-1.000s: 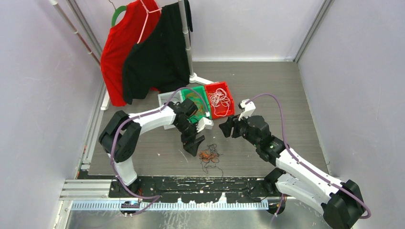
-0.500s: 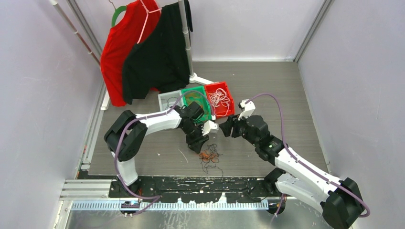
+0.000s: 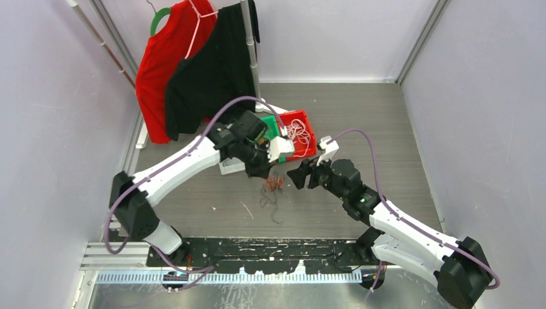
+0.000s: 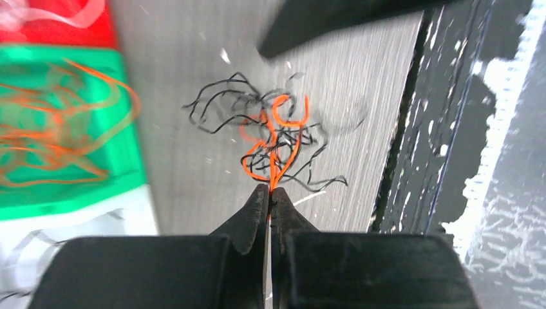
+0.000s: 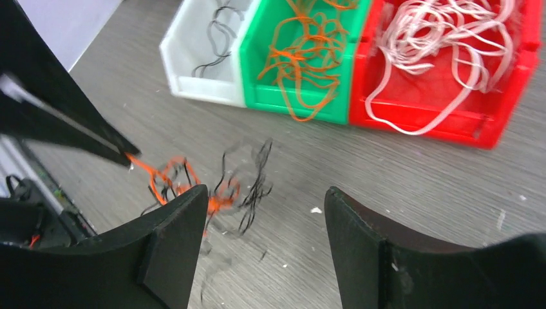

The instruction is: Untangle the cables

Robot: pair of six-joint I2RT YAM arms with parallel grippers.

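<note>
Part done, by the look of it: white bin (image 5: 199, 90) has a few black cables, green bin (image 5: 290, 106) orange ones, red bin (image 5: 444, 125) white ones, all side by side twd the table's far edge. Left to do: small snarl of orange + black cables (image 3: 273, 190) near table centre, just in front of the bins. The left tool (image 4: 269, 190) is pinched tight on one orange strand (image 4: 273, 174), w/ the rest hanging off it. The right tool (image 5: 265, 193) is wide, empty, just beside the snarl. Orange & black not yet apart.
</note>
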